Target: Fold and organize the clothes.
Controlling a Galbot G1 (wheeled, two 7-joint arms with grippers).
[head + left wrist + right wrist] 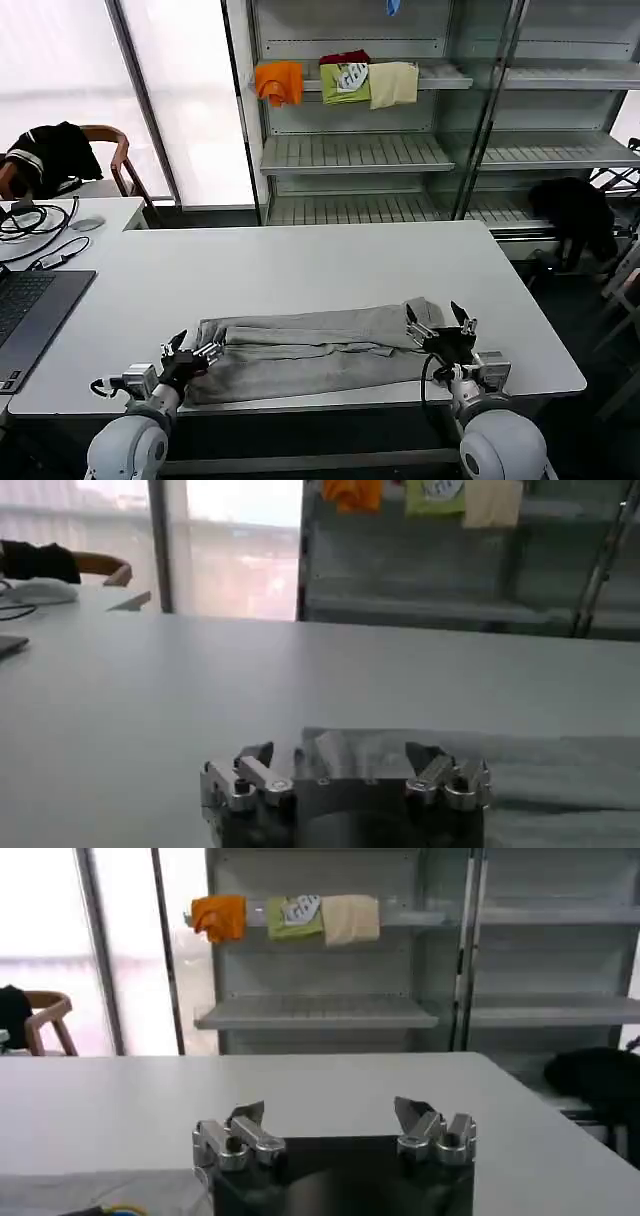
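A: Well, from the head view, where do things stand?

B: The grey top (pixel 305 352) lies folded into a long band along the desk's (pixel 300 262) near edge. The left claw (pixel 194 357) sits at one end of it, fingers apart; the right claw (pixel 440 331) sits at the other, fingers apart too, holding nothing.

A: And the left wrist view?

B: The left claw (pixel 345 763) is spread wide just above the soft, rumpled cotton top (pixel 540 775). The desk (pixel 200 680) is smooth and white.

A: Right wrist view?

B: The right claw (pixel 335 1120) is open over the bare desk (pixel 300 1088), with a corner of the top (pixel 100 1193) beside it.

A: Risks?

B: I'd judge the limp cloth could bunch or slide off the near edge if one claw pinches only the upper layer, or if the ends lift unevenly.
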